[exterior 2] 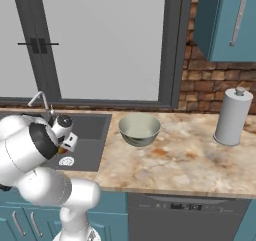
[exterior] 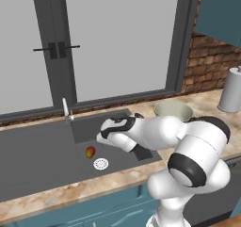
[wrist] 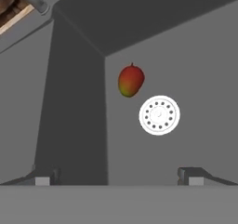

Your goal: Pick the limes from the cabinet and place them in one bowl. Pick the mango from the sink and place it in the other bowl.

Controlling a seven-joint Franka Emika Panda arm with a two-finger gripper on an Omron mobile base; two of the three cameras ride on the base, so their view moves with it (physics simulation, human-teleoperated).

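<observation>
- The white two-finger gripper (wrist: 119, 181) hangs over the dark grey rectangular sink (exterior: 42, 150); its jaws stand fully spread and hold nothing, both dark tips showing well apart at the bottom of the hand view.
- The small oval red-orange mango with a greenish-yellow patch (wrist: 130, 80) lies on the basin floor, just beside the round silver perforated drain (wrist: 159, 115) and near an inner corner of the basin.
- Risk: the mango sits slightly off the midline between the tips, so closing without centring would likely bring one tip against the fruit first.
- Risk: the rounded, glossy fruit may roll away under a one-sided touch, towards the basin wall.
- Risk: the slim grey faucet (exterior: 66, 109) and the sink rim stand near the forearm; a steep reach could graze them.
- The pale shallow bowl (exterior 2: 139, 129) waits on the marbled surface (exterior 2: 190, 160), right beside the sink; a loose pinch could drop the fruit in transit.
</observation>
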